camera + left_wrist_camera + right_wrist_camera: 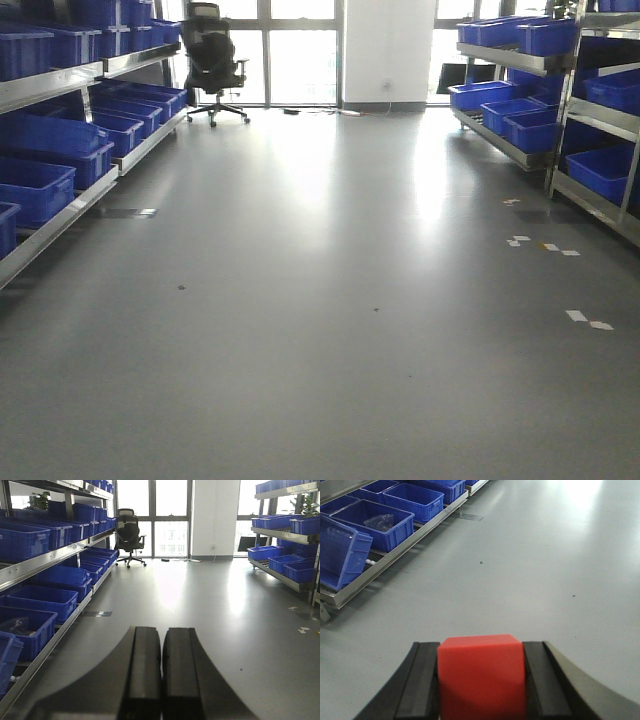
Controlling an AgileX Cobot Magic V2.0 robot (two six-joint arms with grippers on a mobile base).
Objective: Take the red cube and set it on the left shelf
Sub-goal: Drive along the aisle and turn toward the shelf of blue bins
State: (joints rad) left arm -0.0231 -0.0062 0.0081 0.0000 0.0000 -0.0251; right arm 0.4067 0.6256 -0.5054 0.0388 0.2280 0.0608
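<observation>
The red cube (482,677) fills the gap between my right gripper's two black fingers, and the right gripper (481,647) is shut on it above the grey floor. The left shelf (385,562) with its blue bins runs along the upper left of the right wrist view. My left gripper (161,630) is shut, its two black fingers pressed together with nothing between them. The left shelf (45,562) also stretches down the left side of the left wrist view and shows in the front view as the left shelf (60,85). Neither gripper shows in the front view.
Blue bins (40,185) line the left rack. A second rack with blue bins (530,115) stands along the right wall. A black office chair (215,60) sits at the far end by the windows. White tape marks (588,320) dot the grey floor at right.
</observation>
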